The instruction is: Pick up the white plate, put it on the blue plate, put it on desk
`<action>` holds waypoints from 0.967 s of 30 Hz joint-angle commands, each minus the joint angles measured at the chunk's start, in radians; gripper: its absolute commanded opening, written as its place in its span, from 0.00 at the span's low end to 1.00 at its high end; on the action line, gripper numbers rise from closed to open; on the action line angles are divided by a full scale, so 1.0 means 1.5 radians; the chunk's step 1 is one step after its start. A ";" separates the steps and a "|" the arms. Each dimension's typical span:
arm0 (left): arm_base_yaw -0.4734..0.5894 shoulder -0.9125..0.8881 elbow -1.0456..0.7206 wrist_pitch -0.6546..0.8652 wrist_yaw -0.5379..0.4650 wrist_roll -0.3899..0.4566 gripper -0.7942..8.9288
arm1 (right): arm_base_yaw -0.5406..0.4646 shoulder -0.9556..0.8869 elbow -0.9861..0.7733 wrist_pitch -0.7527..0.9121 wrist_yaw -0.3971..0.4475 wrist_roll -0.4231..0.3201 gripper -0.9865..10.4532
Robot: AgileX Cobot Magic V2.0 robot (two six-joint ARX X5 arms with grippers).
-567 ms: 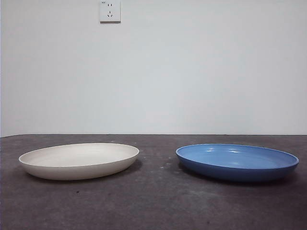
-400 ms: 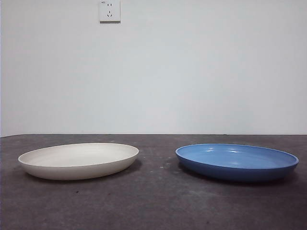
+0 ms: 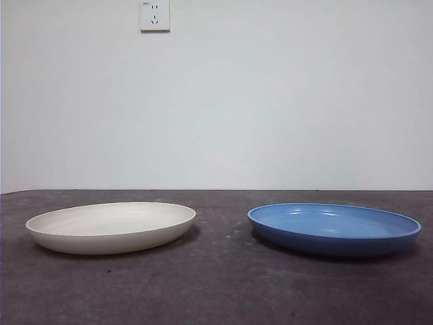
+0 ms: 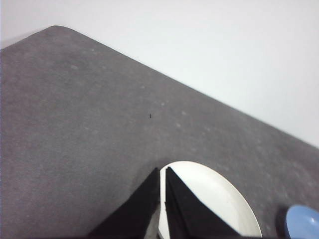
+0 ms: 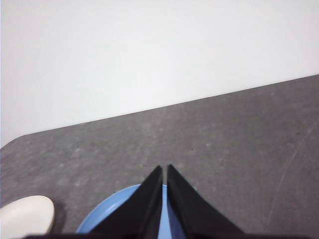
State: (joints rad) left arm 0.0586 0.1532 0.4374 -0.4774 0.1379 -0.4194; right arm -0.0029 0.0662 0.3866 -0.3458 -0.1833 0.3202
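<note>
The white plate (image 3: 111, 227) lies flat on the desk (image 3: 216, 284) at the left of the front view. The blue plate (image 3: 333, 228) rests to its right, a gap between them. Neither arm appears in the front view. In the left wrist view my left gripper (image 4: 163, 170) hangs high over the near edge of the white plate (image 4: 214, 199), jaws shut on nothing, with the blue plate (image 4: 302, 221) at the corner. My right gripper (image 5: 164, 168) is shut and empty above the blue plate (image 5: 117, 214); the white plate (image 5: 25, 214) shows beside it.
A white wall rises behind the desk's far edge, with a power socket (image 3: 155, 15) high on it. The desk's rounded corner (image 4: 55, 30) shows in the left wrist view.
</note>
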 commanded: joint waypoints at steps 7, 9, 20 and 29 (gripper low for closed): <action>-0.002 0.171 0.170 -0.127 0.104 0.174 0.10 | -0.001 0.178 0.202 -0.164 -0.042 -0.089 0.09; -0.009 0.210 0.203 -0.159 0.120 0.194 0.10 | -0.001 0.226 0.245 -0.206 -0.068 -0.113 0.09; -0.119 0.374 0.363 -0.330 0.154 0.261 0.10 | 0.027 0.433 0.417 -0.416 -0.157 -0.226 0.09; -0.183 0.404 0.394 -0.370 0.154 0.274 0.10 | 0.080 0.469 0.441 -0.494 -0.157 -0.243 0.09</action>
State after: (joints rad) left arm -0.2127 0.7536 1.0065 -1.0374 0.3660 -0.0238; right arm 0.1120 0.7628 1.0286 -1.0916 -0.4164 -0.0303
